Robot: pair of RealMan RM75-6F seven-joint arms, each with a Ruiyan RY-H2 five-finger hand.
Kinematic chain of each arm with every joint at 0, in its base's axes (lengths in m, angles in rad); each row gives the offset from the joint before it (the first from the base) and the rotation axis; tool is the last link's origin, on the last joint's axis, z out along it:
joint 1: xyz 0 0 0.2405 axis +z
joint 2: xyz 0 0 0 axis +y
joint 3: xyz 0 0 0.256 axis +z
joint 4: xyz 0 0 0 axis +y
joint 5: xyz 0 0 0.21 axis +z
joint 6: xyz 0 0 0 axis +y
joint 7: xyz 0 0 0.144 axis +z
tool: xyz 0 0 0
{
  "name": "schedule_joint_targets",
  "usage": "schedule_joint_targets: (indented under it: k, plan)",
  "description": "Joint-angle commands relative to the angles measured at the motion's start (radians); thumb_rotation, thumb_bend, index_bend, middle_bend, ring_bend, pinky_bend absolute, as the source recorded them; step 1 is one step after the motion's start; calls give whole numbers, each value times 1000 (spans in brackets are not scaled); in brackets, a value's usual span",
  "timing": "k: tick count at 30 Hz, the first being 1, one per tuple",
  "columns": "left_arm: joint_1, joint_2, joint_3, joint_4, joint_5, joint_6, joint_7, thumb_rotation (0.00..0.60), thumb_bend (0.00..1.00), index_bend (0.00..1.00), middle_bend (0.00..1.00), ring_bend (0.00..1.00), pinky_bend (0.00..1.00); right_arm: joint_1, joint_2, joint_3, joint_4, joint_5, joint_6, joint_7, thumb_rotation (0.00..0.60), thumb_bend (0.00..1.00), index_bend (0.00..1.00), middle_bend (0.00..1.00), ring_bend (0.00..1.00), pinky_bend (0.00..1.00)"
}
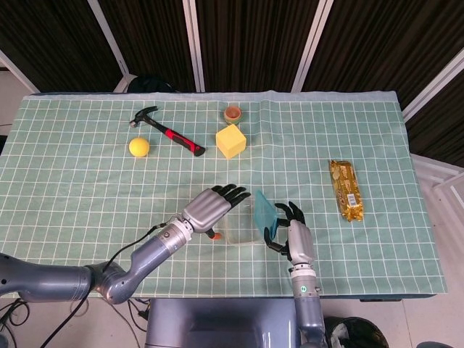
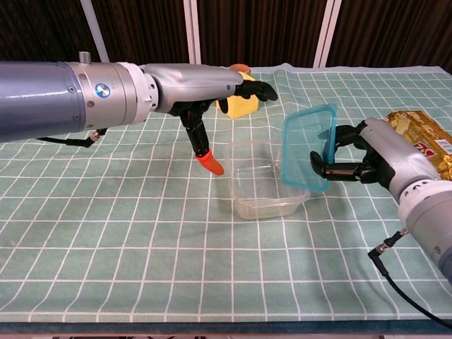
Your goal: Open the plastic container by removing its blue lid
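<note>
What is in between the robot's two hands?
The clear plastic container, open and empty, sits between the left hand and the right hand, which holds the blue lid upright. The chest view shows it best.

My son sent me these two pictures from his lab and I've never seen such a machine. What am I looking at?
It is a two-armed robot with humanlike hands, working at a table with a green checked cloth. One picture comes from a camera on its head, looking down; the other from its chest, looking forward. The right hand holds a blue lid upright, just off a clear plastic container, which now stands open. The left hand hovers beside it, holding nothing. Also on the cloth: a hammer, a yellow ball, a yellow block, a small brown cup and a gold snack packet.
</note>
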Motion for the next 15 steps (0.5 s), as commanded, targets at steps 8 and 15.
schedule_joint_targets:
  k: [8, 15]
  plan:
    - [32, 20, -19, -1, 41, 33, -52, 600, 0, 29, 34, 51, 213, 36, 18, 72, -37, -10, 2, -18, 600, 562, 804, 211, 0, 0]
    - [54, 42, -26, -13, 61, 49, -80, 600, 0, 28, 34, 51, 213, 57, 73, 147, -32, 16, 0, -41, 600, 562, 804, 211, 0, 0]
